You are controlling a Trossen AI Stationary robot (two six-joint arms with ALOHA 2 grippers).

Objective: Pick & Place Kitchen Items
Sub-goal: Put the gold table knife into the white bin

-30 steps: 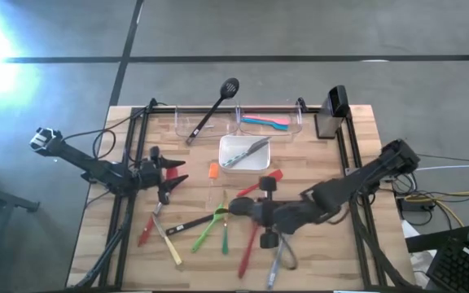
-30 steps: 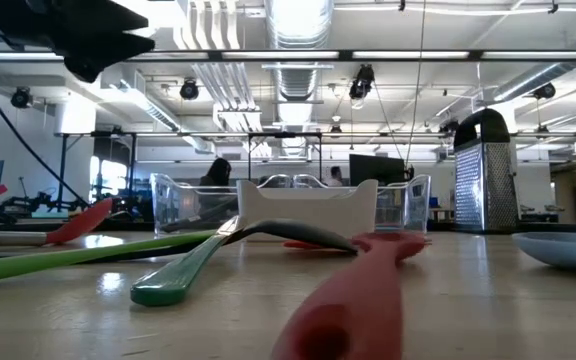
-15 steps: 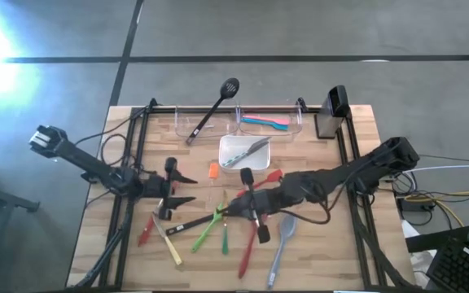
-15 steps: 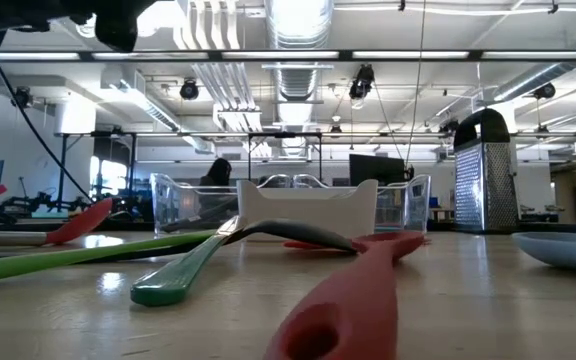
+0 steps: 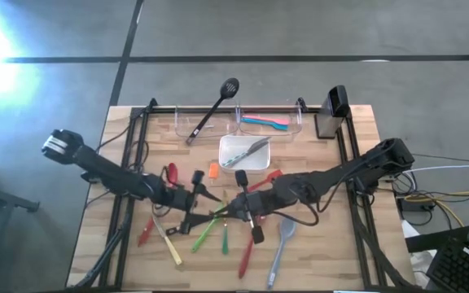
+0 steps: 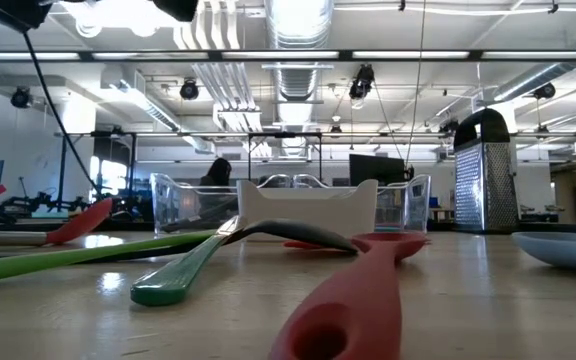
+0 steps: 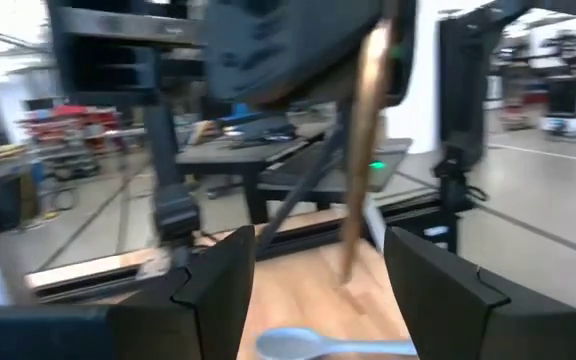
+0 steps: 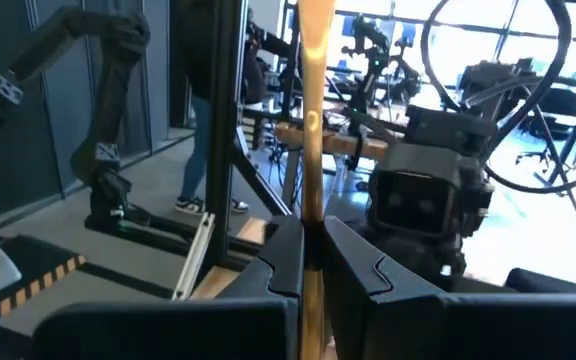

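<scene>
On the left of the counter (image 5: 357, 130), the left gripper (image 5: 195, 198) hangs high over the scattered utensils with its fingers partly open and a slim handle showing between them, its own camera looking across at the other arm. Just beside it to the right, the right gripper (image 8: 308, 262) is clenched on the same slim wooden-looking handle (image 8: 313, 130), which stands straight up between its fingers; which utensil this belongs to is hard to say, since the overhead view is crowded there. Around both grippers lie the green utensils (image 5: 210, 228), red ones (image 5: 247, 252), and a grey spoon (image 5: 282, 240) (all loose on the boards). Farther back, the clear bins (image 5: 238, 122) hold a black slotted spoon (image 5: 214, 106) and a blue and pink pair (image 5: 265, 122), and the white dish (image 5: 234, 146) carries one grey tool. So a few pieces look placed, and most remain to be moved.
</scene>
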